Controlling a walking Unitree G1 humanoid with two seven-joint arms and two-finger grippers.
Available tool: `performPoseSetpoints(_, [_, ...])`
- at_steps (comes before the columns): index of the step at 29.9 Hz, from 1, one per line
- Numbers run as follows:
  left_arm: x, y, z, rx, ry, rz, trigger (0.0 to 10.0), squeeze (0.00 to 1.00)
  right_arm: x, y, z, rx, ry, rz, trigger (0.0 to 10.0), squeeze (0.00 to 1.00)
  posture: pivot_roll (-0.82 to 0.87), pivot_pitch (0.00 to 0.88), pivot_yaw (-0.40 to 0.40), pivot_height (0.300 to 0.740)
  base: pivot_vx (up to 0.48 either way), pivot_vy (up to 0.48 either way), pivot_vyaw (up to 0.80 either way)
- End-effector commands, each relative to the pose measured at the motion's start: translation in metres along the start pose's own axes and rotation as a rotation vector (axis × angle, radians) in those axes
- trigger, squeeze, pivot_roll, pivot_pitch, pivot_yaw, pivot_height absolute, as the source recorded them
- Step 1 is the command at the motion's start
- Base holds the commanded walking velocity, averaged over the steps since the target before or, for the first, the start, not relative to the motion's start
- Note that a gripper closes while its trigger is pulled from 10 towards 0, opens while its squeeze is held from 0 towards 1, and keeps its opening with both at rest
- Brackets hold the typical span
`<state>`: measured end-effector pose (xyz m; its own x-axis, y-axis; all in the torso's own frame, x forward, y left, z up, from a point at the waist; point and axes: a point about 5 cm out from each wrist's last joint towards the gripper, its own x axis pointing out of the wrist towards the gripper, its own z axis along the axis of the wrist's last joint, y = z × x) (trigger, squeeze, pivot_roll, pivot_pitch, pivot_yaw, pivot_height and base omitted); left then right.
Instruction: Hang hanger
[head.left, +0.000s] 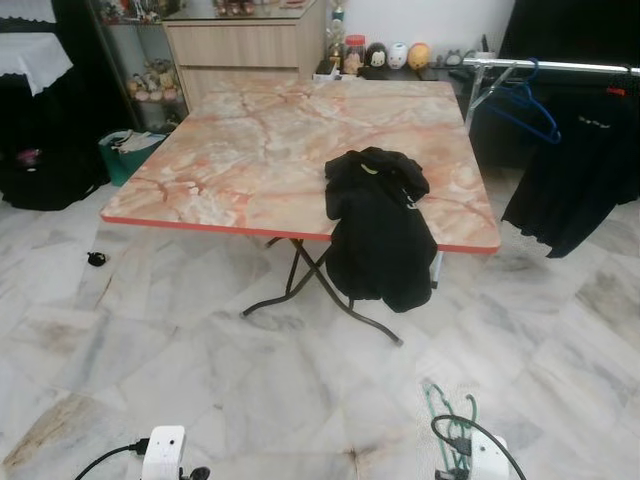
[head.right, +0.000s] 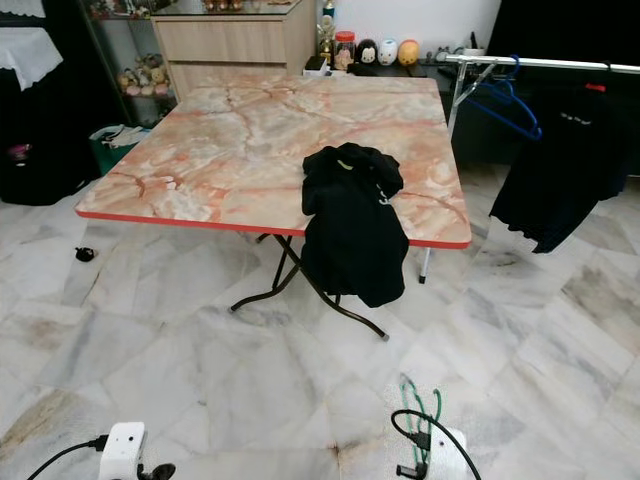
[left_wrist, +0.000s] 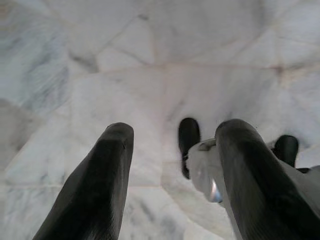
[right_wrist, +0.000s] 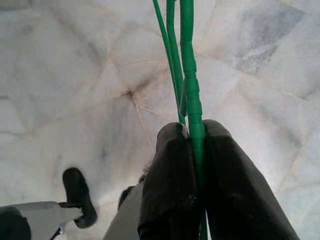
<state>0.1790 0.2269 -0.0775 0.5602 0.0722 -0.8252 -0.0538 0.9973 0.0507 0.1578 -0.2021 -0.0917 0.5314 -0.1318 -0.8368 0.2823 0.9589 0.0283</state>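
My right gripper (right_wrist: 196, 135) is shut on a green wire hanger (right_wrist: 186, 65), which hangs low at my right side over the marble floor; the hanger (head.left: 447, 408) also pokes up near the bottom of the left eye view. My left gripper (left_wrist: 172, 145) hangs open over the floor with nothing between its fingers. A silver clothes rail (head.left: 560, 66) stands at the far right, carrying a blue hanger (head.left: 520, 104) and a black garment (head.left: 585, 170). A black jacket (head.left: 378, 225) is draped over the near edge of the marble-patterned folding table (head.left: 230, 160).
A wooden cabinet (head.left: 245, 45) stands behind the table, with small figurines (head.left: 395, 55) on a dark shelf beside it. A green bin (head.left: 125, 155) sits left of the table. Bare marble floor lies between me and the table.
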Motion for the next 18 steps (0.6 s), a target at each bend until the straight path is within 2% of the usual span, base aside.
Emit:
performPoseSetpoints(1, [0.001,-0.006,-0.001,0.046,0.011,-0.008,10.0,0.00,0.001,0.009,0.005,-0.015,-0.025,0.035,10.0,0.00,0.04,0.000,0.032,0.740,0.000,-0.322,0.00])
performPoseSetpoints(4, [0.001,-0.012,-0.005,0.071,0.022,-0.017,10.0,0.00,0.000,0.006,0.001,-0.083,-0.013,0.026,10.0,0.00,0.03,0.000,0.034,0.740,0.000,-0.322,0.00])
performPoseSetpoints(7, [0.001,-0.014,-0.010,0.074,0.035,-0.026,10.0,0.00,0.000,0.003,-0.002,-0.067,-0.011,0.015,10.0,0.00,0.02,0.000,0.038,0.740,0.000,-0.322,0.00])
performPoseSetpoints(8, [0.000,-0.014,-0.017,0.086,0.057,-0.027,10.0,0.00,0.000,0.003,-0.004,-0.069,-0.012,0.016,10.0,0.00,-0.01,0.000,0.053,0.740,0.000,-0.319,0.00])
performPoseSetpoints(18, [-0.002,-0.011,-0.027,0.127,0.086,-0.021,10.0,0.00,-0.002,0.004,-0.013,-0.056,-0.009,0.031,10.0,0.00,-0.02,0.000,0.059,0.740,0.000,-0.344,0.00])
